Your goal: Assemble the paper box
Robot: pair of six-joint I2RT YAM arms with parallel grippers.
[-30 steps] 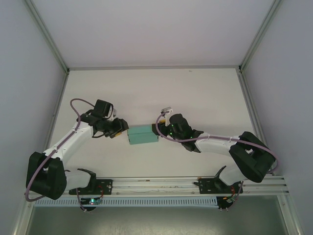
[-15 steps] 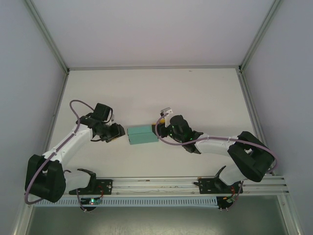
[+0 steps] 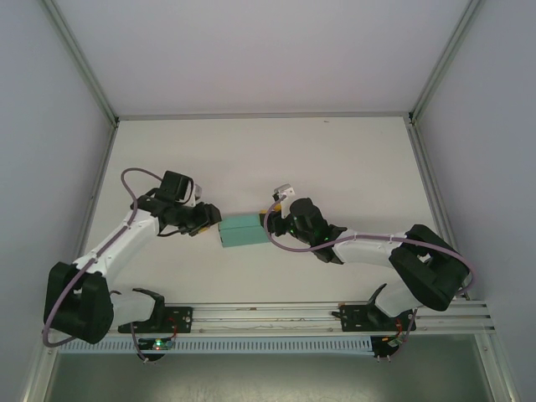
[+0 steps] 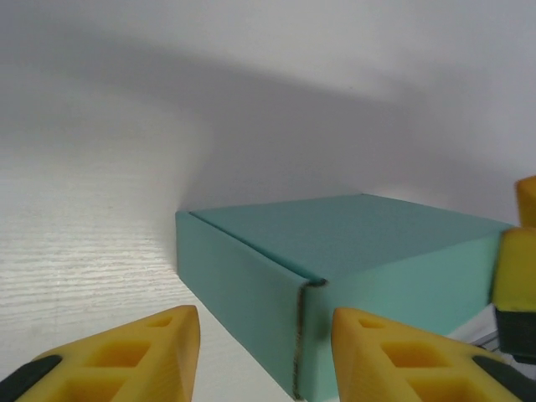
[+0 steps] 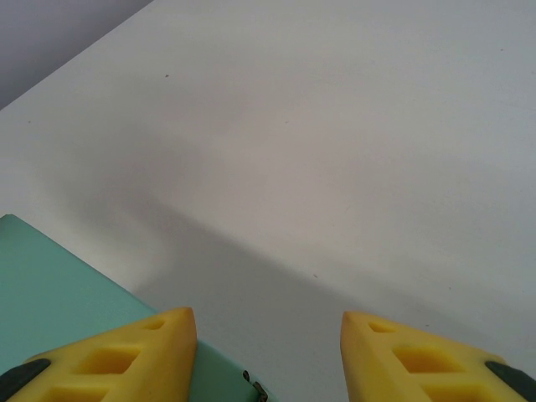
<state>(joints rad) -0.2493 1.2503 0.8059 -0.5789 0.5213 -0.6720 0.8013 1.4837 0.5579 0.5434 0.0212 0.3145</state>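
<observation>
The left gripper (image 3: pixel 210 224) has come back to the left end of the paper box (image 3: pixel 244 231), having stood clear half a second ago. The box lies mid-frame, with the right gripper (image 3: pixel 270 222) at its right end. Both pairs of fingers stand apart, clamping nothing.

Bright, even and diffuse from overhead in the top view, with only faint, soft-edged shadows on the white counter (image 3: pixel 335 159) beneath the arms. Dimmer at the left wrist: a broad grey shadow across the counter behind the paper box (image 4: pixel 352 251), crisp at its corner seam. Nearest fingers (image 4: pixel 134 356) slightly soft. Pale and low in contrast at the right wrist, with a wide blurred shadow band.
</observation>
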